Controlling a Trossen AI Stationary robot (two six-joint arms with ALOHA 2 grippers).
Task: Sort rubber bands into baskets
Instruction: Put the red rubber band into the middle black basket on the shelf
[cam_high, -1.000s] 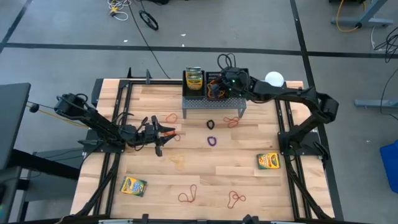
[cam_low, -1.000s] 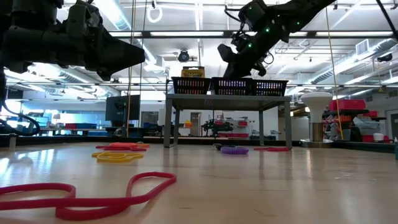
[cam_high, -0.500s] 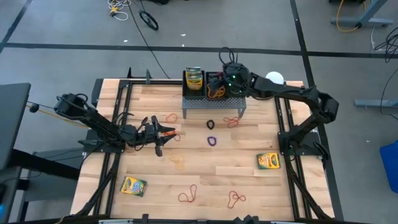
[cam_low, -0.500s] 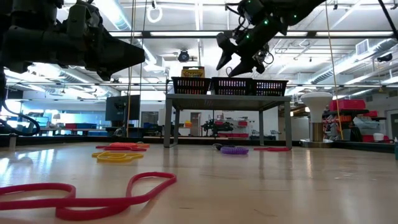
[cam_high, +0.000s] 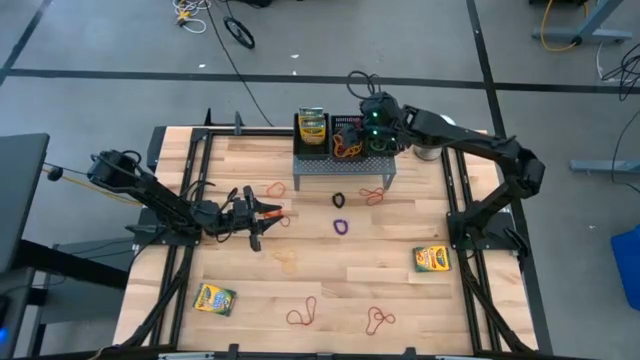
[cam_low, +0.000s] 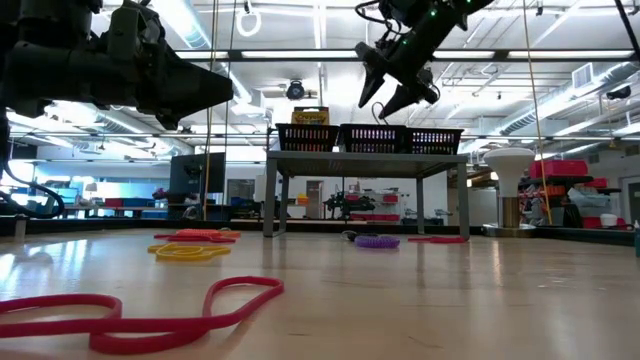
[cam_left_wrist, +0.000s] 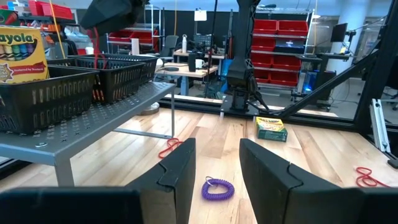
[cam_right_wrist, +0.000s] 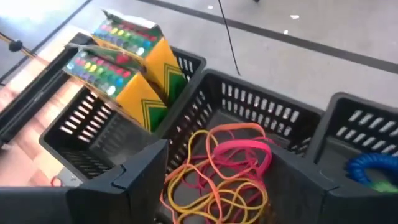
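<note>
**Orange and pink bands lie in the middle basket; right gripper raised, a band still hanging from it**

Pink loops of rubber band (cam_low: 140, 315) lie nearest the low camera on the wooden table (cam_high: 330, 270), with a yellow one (cam_low: 190, 251) and a purple coil (cam_low: 377, 241) farther in, short of the grey stand (cam_low: 370, 160). More bands (cam_high: 303, 314) are scattered on the boards on the near side of that stand, among crayon boxes (cam_high: 431, 258).

Left of the stand and well apart from it, the left gripper (cam_high: 262, 215) hangs low over the table, fingers (cam_left_wrist: 177, 171) parted with nothing between them, unmoved since a second ago.

On the stand sit three black baskets (cam_low: 371, 138). The middle basket (cam_right_wrist: 261, 112) holds a tangle of orange, yellow and pink bands (cam_right_wrist: 224, 174); the one beside it holds crayon boxes (cam_right_wrist: 134, 68). The right gripper (cam_low: 385, 85), a second ago down at the basket rim with its fingers nearly together, has risen above the middle basket and now stands spread wide with a band still hanging from its fingers.
</note>
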